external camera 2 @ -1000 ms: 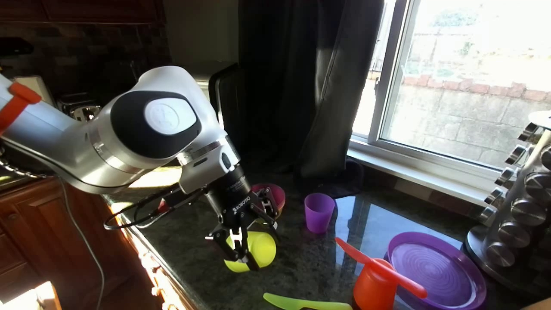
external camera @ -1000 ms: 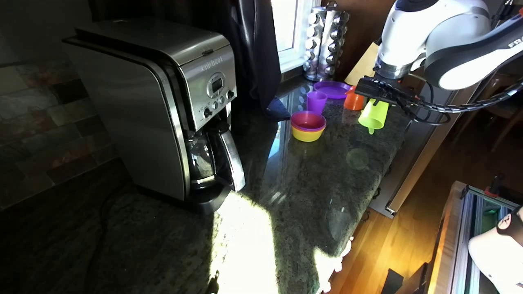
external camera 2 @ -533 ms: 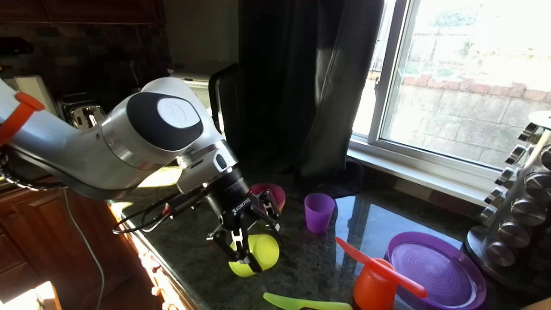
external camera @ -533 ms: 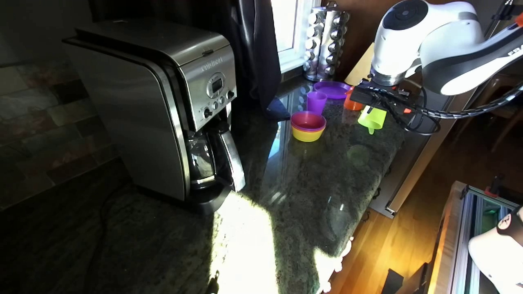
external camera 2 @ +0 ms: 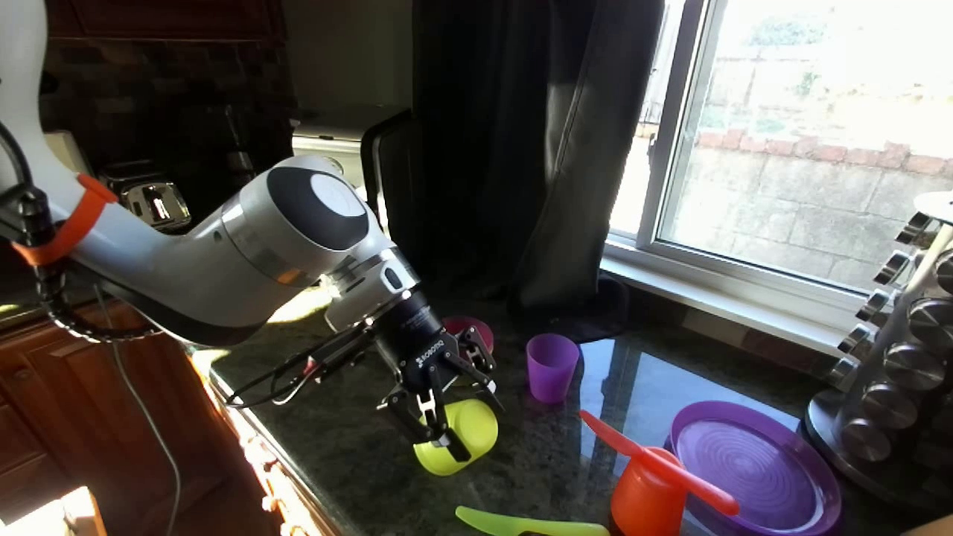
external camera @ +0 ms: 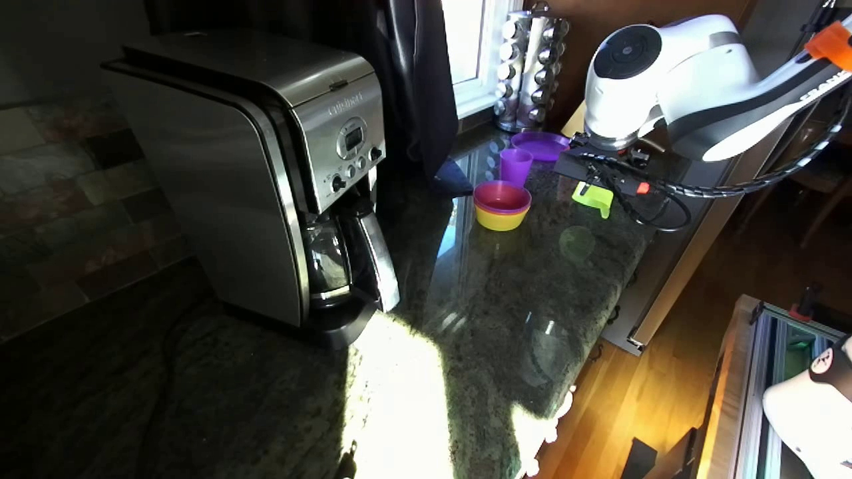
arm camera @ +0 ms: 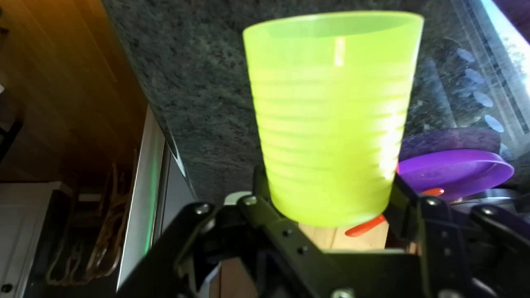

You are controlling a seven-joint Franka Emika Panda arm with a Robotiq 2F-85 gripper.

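Hand [external camera 2: 480, 430] clamped on lime cup [arm camera: 333, 124], fingers [external camera 2: 456, 445] spread to cup's width, gripping opposite sides near base. Lime cup held tilted above surface [external camera 2: 357, 450], mouth facing away from hand. Purple cup [external camera 2: 551, 372] upright nearby, untouched.

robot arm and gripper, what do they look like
The arm is white with black panels, an orange band and a black-and-white patterned cable. The gripper is black, marked ROBOTIQ in white, with jaws of jointed black links.
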